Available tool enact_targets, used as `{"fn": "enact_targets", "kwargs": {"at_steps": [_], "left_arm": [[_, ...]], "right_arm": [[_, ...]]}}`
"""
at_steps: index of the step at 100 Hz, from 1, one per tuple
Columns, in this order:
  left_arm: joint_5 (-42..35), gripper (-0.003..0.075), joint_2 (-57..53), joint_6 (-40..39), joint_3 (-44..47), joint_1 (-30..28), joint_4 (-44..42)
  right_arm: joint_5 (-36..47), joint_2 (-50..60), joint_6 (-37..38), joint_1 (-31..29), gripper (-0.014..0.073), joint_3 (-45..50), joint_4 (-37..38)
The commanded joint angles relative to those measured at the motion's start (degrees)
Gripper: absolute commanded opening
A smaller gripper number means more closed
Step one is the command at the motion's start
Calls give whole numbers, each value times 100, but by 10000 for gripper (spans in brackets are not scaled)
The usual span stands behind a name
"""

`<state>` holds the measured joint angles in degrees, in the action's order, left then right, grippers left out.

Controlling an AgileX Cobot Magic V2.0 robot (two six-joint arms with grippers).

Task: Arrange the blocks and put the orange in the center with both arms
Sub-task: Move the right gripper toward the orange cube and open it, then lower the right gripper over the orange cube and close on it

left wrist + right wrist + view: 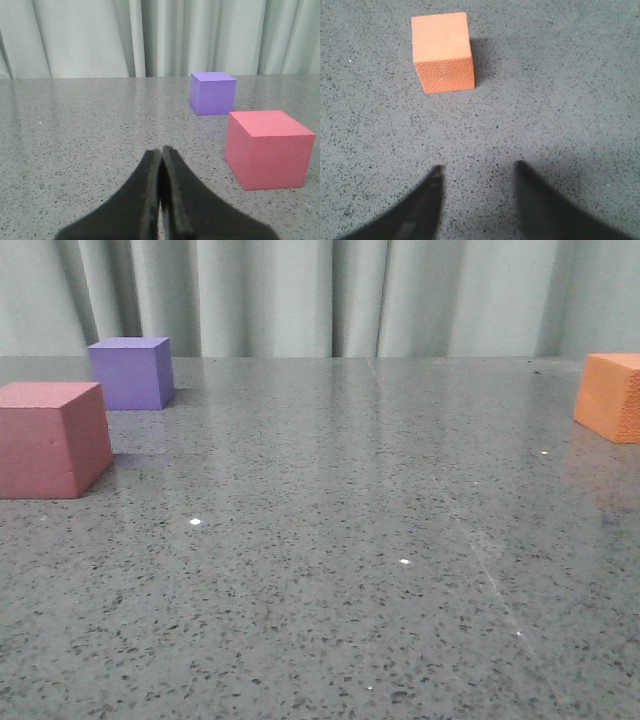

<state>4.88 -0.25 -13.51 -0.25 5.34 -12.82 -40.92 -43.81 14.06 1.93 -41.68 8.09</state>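
so the orange cube [612, 395] sits flat on the speckled table [330, 570] at the far right, no long axis really, pebbled face toward the right gripper [477, 172], whose fingers are spread above bare table. pink-red cube [52, 438] and purple cube [131, 372] sit far left; left gripper [161, 152] is low, fingers pressed together

A staged test or lab setting is suggested: a speckled grey stone-look tabletop [330, 590] is backed by a plain pale curtain [300, 295] (hung in even folds), and only foam cubes are laid out.
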Motion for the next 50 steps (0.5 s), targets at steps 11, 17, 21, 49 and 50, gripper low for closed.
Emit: {"fn": "enact_targets", "kwargs": {"at_steps": [11,17,21,49,50], "left_arm": [[-417,-19,-186,-8,311,-8,3],[-417,-19,-186,-8,311,-8,3],[-417,-19,-186,-8,311,-8,3],[-417,-19,-186,-8,311,-8,3],[-417,-19,-186,-8,311,-8,3]], "right_arm": [[381,0,-80,-31,583,-205,-200],[377,-43,-98,-31,583,-246,-252],[318,-125,-157,-31,583,-322,-318],[-376,-1604,-1013,-31,583,-1936,-695],[-403,-1651,-1020,-31,583,-2028,-695]]}}
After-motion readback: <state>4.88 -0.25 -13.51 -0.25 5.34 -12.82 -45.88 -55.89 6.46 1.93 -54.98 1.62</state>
